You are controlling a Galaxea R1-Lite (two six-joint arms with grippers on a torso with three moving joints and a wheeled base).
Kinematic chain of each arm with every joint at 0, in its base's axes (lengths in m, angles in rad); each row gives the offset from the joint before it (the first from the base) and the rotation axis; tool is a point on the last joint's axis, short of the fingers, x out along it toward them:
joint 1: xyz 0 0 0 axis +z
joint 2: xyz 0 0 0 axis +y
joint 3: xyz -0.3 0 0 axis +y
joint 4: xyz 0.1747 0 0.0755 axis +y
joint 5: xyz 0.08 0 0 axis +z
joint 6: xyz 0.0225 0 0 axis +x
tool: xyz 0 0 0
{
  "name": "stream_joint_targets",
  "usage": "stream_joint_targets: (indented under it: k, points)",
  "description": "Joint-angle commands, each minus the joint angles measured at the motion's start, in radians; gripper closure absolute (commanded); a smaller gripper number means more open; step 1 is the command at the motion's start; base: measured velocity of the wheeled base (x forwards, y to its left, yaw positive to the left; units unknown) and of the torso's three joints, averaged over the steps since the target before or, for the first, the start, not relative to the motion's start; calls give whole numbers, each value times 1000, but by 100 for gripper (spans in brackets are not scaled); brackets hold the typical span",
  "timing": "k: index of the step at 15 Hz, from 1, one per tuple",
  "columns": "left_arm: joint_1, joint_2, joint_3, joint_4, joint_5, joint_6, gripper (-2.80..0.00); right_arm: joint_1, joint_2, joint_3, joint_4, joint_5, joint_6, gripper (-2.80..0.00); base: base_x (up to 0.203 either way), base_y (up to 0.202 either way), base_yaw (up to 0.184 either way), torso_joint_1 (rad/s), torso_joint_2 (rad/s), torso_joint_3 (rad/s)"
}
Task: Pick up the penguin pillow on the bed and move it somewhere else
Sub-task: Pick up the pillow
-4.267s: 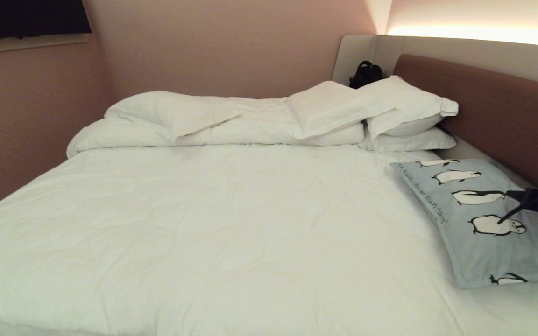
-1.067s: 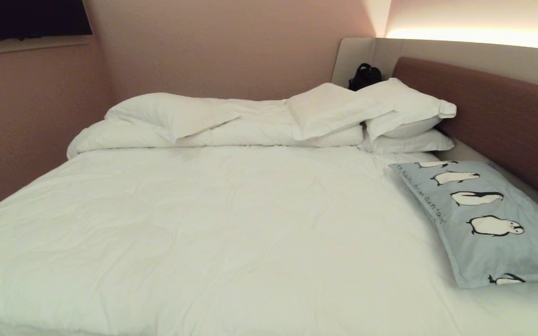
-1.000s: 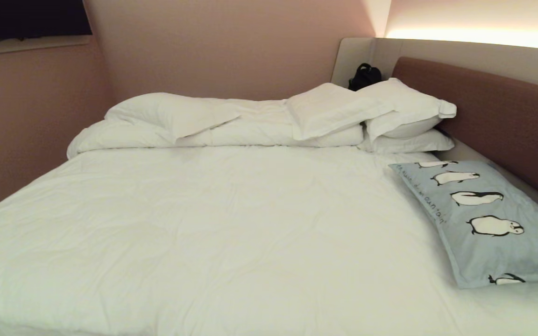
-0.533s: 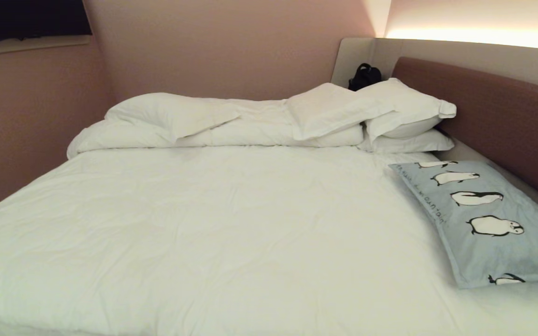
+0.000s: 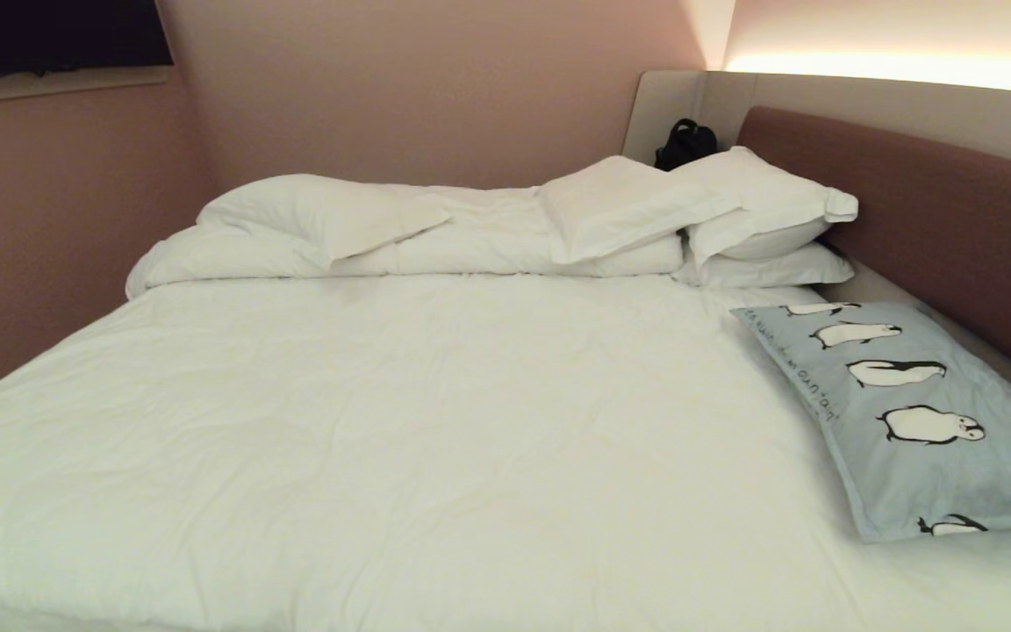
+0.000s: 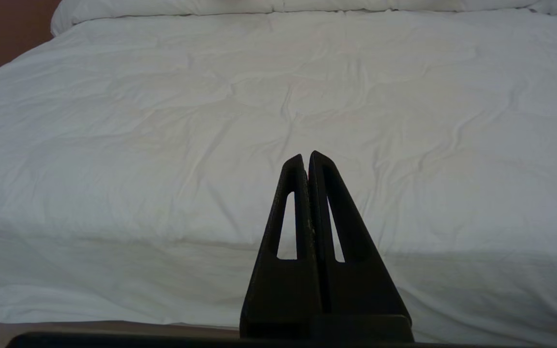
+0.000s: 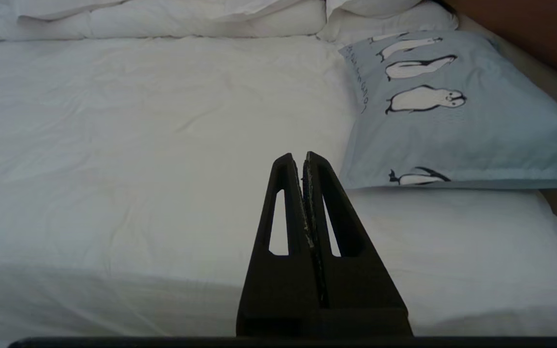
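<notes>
The light blue-grey penguin pillow [image 5: 918,412] lies flat at the right side of the bed [image 5: 400,421], close to the brown headboard [image 5: 927,202]. The right wrist view shows the penguin pillow [image 7: 443,111] beyond and to one side of my right gripper [image 7: 298,157], which is shut, empty and held back at the bed's near edge, apart from the pillow. My left gripper [image 6: 305,157] is shut and empty too, in front of the plain white sheet [image 6: 211,121]. Neither arm shows in the head view.
Plain white pillows [image 5: 760,219] and a rumpled white duvet [image 5: 383,233] are piled along the far side of the bed. A black bag [image 5: 685,142] sits behind them in the corner. Walls close the far and left sides. The wide white sheet [image 5: 365,439] lies bare.
Some four seconds ago my right gripper was over the pillow at the head view's right edge; since a second ago it is out of that view. The pillow has not moved.
</notes>
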Motion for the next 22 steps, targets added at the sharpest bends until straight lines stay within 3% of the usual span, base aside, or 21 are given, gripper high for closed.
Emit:
stream_joint_targets:
  k: [1, 22]
  points:
    - [0, 0, 0, 0, 0, 0, 0, 0, 2, 30, -15, 2, 0, 0, 0, 0, 0, 0, 0, 0]
    - [0, 0, 0, 0, 0, -2, 0, 0, 2, 127, -78, -51, -29, 0, 0, 0, 0, 0, 0, 0]
